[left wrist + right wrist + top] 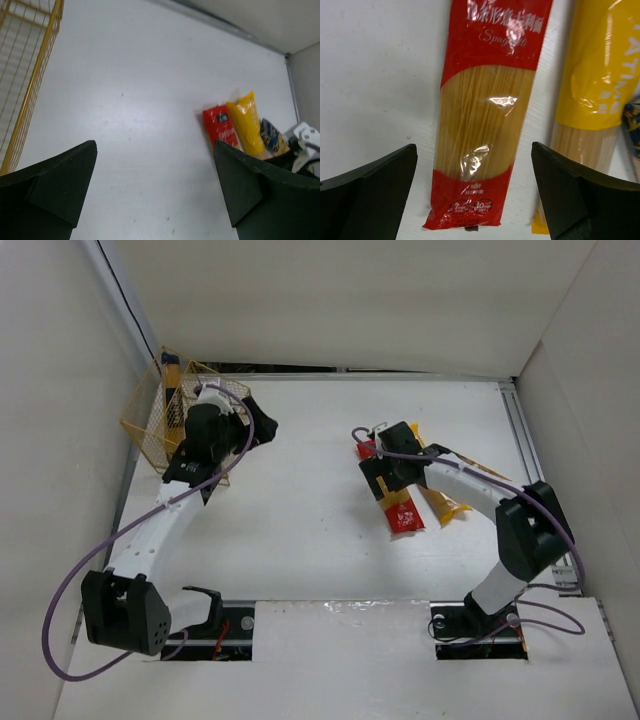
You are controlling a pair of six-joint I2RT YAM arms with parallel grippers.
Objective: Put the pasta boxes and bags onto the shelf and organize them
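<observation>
Right gripper [474,150] fingers are wide open and hold nothing. They hang either side of the red pack [485,115]. That pack lies flat on the table [370,75], centred in the gap, with neither finger seen touching it. Yellow pack [600,75] lies just beside the red pack, roughly parallel, under one finger's side. One orange-tan pack [272,135] with a dark blue end lies just past the yellow, on the side away from the red pack. Second orange-tan pack [171,367] pokes up from the shelf [145,430], well apart from the red pack, across the table. Left gripper [154,145] is by the shelf, wide open, empty. Count: four packs, one shelf.
</observation>
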